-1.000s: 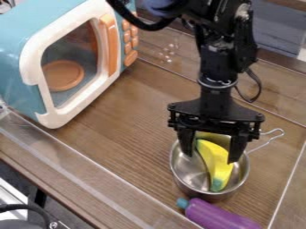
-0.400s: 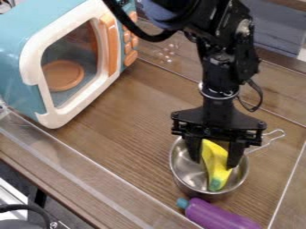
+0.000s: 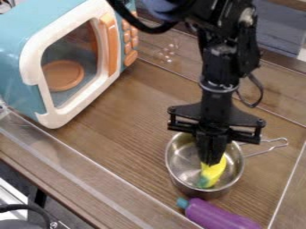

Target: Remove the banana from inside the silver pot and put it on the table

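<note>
Your fingers (image 3: 209, 143) were drawn together over the banana (image 3: 213, 172), and the gripper (image 3: 213, 154) pointed straight down. The banana lay slanted beneath them, its lower end inside the silver pot (image 3: 180, 165) and not on the table (image 3: 120, 134). The pot's wire handle (image 3: 270, 147) stuck out toward 3 o'clock. Just past the pot at 6 o'clock lay a purple toy (image 3: 225, 216), crowding that side. Well away at 10 o'clock stood the blue-and-white toy microwave (image 3: 60, 63). Between the microwave and the pot, from 9 to 12 o'clock of the pot, you had bare wood.
</note>
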Controlling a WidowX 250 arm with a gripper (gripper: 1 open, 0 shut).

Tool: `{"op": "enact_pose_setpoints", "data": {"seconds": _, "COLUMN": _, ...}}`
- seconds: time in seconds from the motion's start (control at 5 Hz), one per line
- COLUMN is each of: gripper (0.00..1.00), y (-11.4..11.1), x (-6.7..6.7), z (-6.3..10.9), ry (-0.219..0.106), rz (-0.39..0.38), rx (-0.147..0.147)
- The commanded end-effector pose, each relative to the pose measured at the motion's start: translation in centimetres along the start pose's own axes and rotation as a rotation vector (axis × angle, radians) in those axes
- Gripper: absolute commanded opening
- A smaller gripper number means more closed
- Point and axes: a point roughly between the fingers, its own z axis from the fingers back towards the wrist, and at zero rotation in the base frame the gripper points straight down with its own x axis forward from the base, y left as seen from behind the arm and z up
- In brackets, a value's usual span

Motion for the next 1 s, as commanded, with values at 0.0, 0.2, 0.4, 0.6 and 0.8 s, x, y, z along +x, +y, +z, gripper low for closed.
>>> {"op": "enact_pose_setpoints", "data": {"seconds": 0.0, "gripper": 0.0, "y": -0.5, "x": 0.8, "z": 2.2, "ry": -0.046, "rz": 0.0, "rx": -0.04}}
{"op": "enact_pose_setpoints", "data": {"seconds": 0.2, "gripper": 0.0, "y": -0.4, "x": 1.1, "z": 2.8, "ry": -0.048, "rz": 0.012, "rx": -0.047}}
{"op": "enact_pose_setpoints", "data": {"seconds": 0.4, "gripper": 1.0, "y": -0.3, "x": 1.4, "z": 3.0, "ry": -0.051, "rz": 0.025, "rx": -0.05}}
{"op": "enact_pose_setpoints", "data": {"seconds": 0.6, "gripper": 1.0, "y": -0.1, "x": 1.4, "z": 2.3, "ry": -0.052, "rz": 0.032, "rx": -0.043}}
{"op": "enact_pose_setpoints", "data": {"seconds": 0.8, "gripper": 1.0, "y": 0.0, "x": 1.4, "z": 1.0, "ry": -0.056, "rz": 0.033, "rx": -0.03}}
